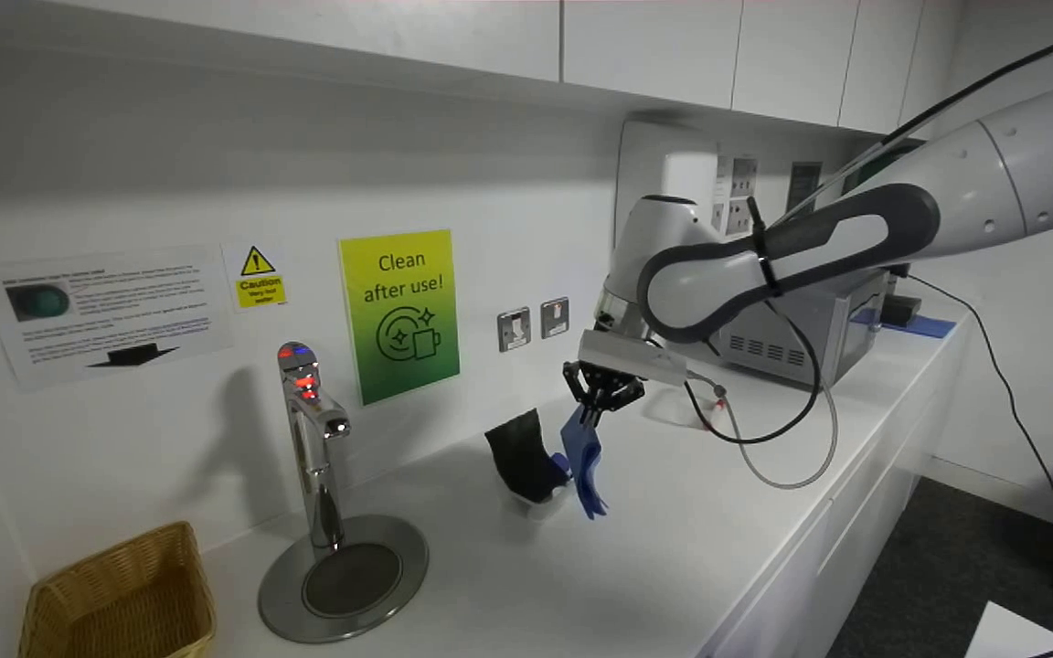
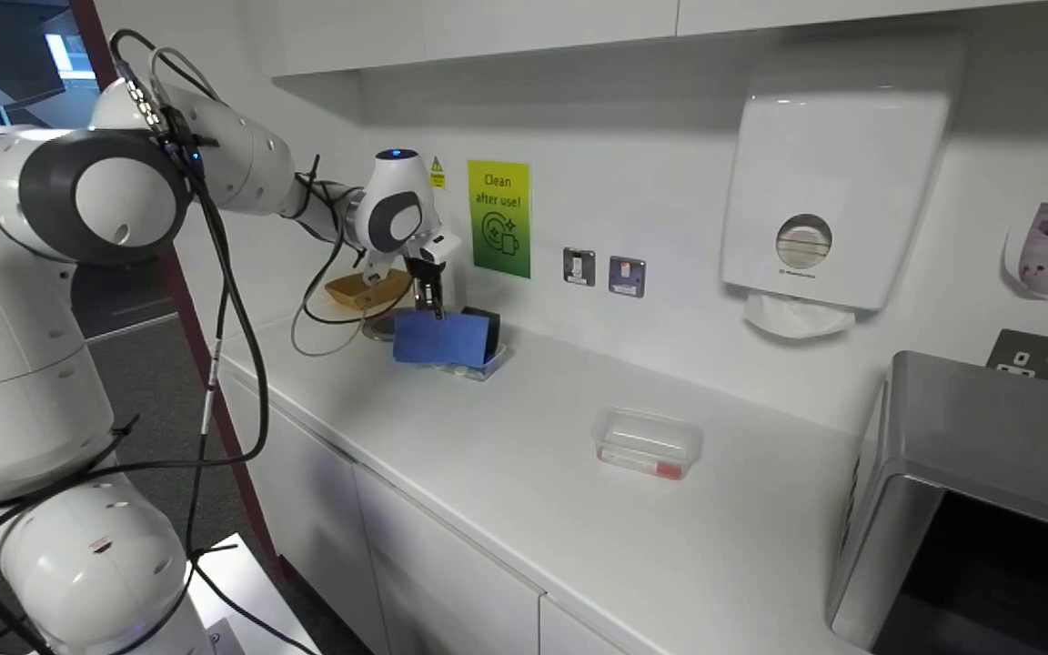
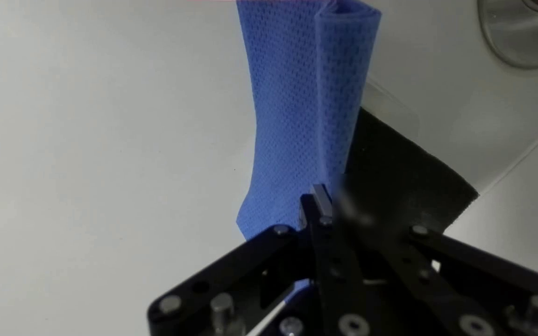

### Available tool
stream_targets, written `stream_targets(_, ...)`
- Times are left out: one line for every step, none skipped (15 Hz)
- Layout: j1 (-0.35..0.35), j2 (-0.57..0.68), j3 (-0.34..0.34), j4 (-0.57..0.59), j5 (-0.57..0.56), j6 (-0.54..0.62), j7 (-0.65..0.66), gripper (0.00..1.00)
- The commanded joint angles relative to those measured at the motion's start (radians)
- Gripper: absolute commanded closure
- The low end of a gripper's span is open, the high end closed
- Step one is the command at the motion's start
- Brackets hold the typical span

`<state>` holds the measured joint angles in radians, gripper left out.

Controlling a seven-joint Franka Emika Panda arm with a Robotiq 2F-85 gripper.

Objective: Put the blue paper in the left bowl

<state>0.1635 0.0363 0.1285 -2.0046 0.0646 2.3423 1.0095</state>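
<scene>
The blue paper [image 1: 584,466], creased and folded over, hangs from my gripper [image 1: 590,420], whose jaws are shut on its upper edge. In the wrist view the paper [image 3: 287,116] stretches away from the fingers; the far finger is blurred and dark. Close by stands the left bowl [image 2: 480,371], a see-through plastic container near the tap, partly hidden behind the paper. A black piece [image 1: 522,457] sticks up out of it, with a bit of blue [image 1: 562,466] beside that. The paper is held next to the bowl; whether any of it is over the rim I cannot tell.
A see-through container [image 2: 647,443] with something red stands farther along the counter, towards the microwave [image 2: 961,509]. The tap [image 1: 312,448], its round drain plate [image 1: 408,557] and a wicker basket [image 1: 184,557] lie on the opposite side. Cupboards [image 1: 654,46] overhang the wall.
</scene>
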Motion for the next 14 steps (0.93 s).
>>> stream_targets(-0.011, 0.021, -0.002, 0.053, 0.058, -0.031, -0.013, 0.99)
stream_targets(-0.012, 0.026, -0.002, 0.061, 0.070, -0.034, -0.013, 0.99)
stream_targets(-0.013, 0.030, -0.002, 0.068, 0.079, -0.037, -0.012, 0.99)
stream_targets(-0.013, 0.032, -0.002, 0.074, 0.087, -0.040, -0.012, 0.99)
stream_targets(-0.014, 0.035, -0.003, 0.080, 0.094, -0.043, -0.011, 0.99)
stream_targets(-0.014, 0.037, -0.004, 0.086, 0.100, -0.045, -0.007, 0.99)
stream_targets(-0.014, 0.040, -0.004, 0.092, 0.104, -0.045, -0.005, 0.99)
stream_targets(-0.015, 0.043, -0.006, 0.096, 0.108, -0.044, -0.005, 0.99)
stream_targets(-0.016, 0.046, -0.007, 0.099, 0.110, -0.043, -0.003, 0.99)
stream_targets(-0.017, 0.050, -0.009, 0.102, 0.113, -0.044, -0.002, 0.99)
stream_targets(-0.018, 0.054, -0.011, 0.106, 0.117, -0.047, -0.003, 0.99)
stream_targets(-0.019, 0.057, -0.014, 0.108, 0.120, -0.050, -0.001, 0.99)
stream_targets(-0.020, 0.062, -0.016, 0.110, 0.127, -0.054, -0.004, 0.99)
stream_targets(-0.021, 0.067, -0.019, 0.111, 0.131, -0.055, -0.002, 0.99)
